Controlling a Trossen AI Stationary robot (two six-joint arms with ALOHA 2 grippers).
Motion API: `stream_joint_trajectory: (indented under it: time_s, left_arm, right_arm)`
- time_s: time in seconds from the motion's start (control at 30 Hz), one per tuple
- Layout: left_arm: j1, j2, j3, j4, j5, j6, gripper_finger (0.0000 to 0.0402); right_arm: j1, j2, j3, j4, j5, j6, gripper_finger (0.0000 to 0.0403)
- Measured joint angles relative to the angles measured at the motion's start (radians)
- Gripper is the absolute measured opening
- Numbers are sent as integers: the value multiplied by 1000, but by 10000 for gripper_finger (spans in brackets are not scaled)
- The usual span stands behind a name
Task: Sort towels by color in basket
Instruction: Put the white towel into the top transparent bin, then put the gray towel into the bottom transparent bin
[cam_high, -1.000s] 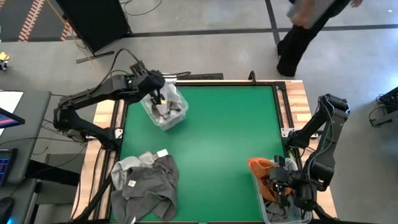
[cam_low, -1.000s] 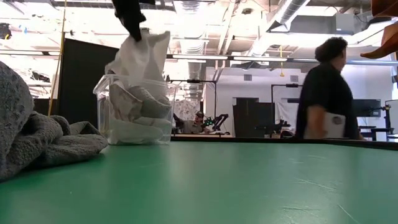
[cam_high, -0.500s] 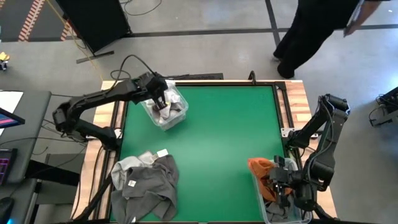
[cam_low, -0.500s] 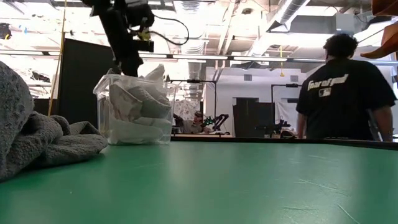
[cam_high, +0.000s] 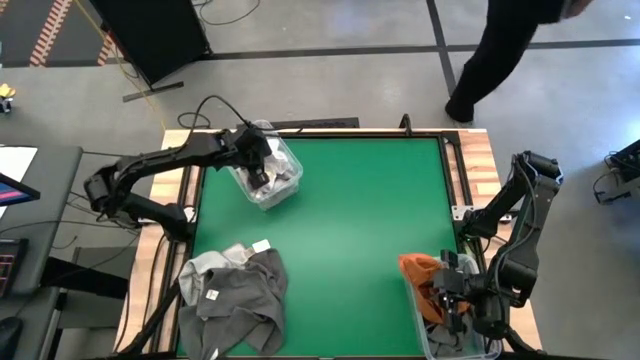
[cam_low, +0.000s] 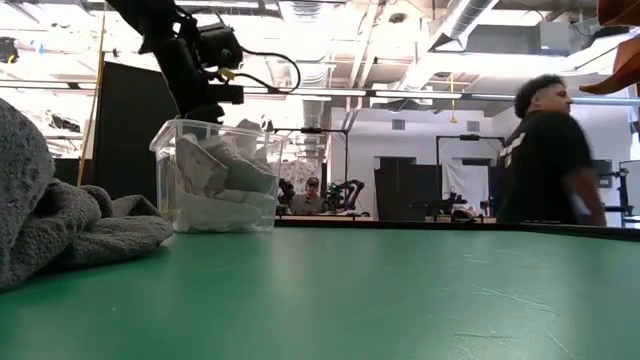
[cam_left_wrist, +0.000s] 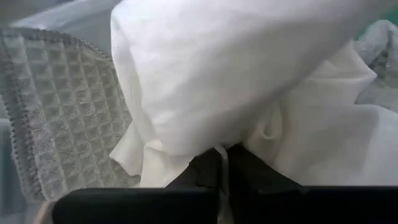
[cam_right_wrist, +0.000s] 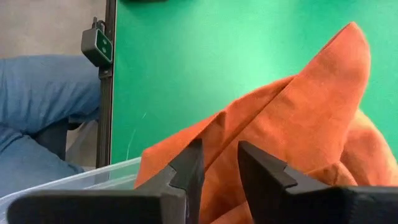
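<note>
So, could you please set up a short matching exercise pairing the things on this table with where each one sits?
Things:
1. white towel
2. orange towel
3. grey towel pile
4. left gripper

Places:
A. loose on the green mat, near-left corner
B. draped over the clear bin at the near-right corner
C. lowered into the far-left clear bin
D. bunched inside the far-left clear bin

Pairs: 1-D, 2-B, 3-A, 4-C

Matt green table (cam_high: 350, 220), clear plastic basket (cam_low: 215, 180), waffle-weave cloth towels (cam_left_wrist: 68, 112)
</note>
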Motion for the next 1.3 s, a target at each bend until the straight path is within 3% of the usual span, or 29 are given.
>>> stream_joint_trajectory:
  time_s: [0.27, 0.5, 0.87, 1.17, 1.3]
  left_arm:
    - [21, 114, 1, -25, 43, -15, 18]
    - [16, 109, 32, -45, 37, -33, 86]
    - [-34, -7, 200, -256, 43, -60, 204]
    - [-155, -162, 337, -410, -5, -121, 220]
    - [-267, -237, 344, -466, 60, -167, 220]
  right_arm:
    - [0, 0, 0, 7, 16, -2, 128]
    - [0, 0, 0, 13, 16, -14, 128]
    - [0, 0, 0, 15, 19, -52, 128]
    - [0, 0, 0, 16, 21, -51, 128]
    - [0, 0, 0, 18, 21, -52, 128]
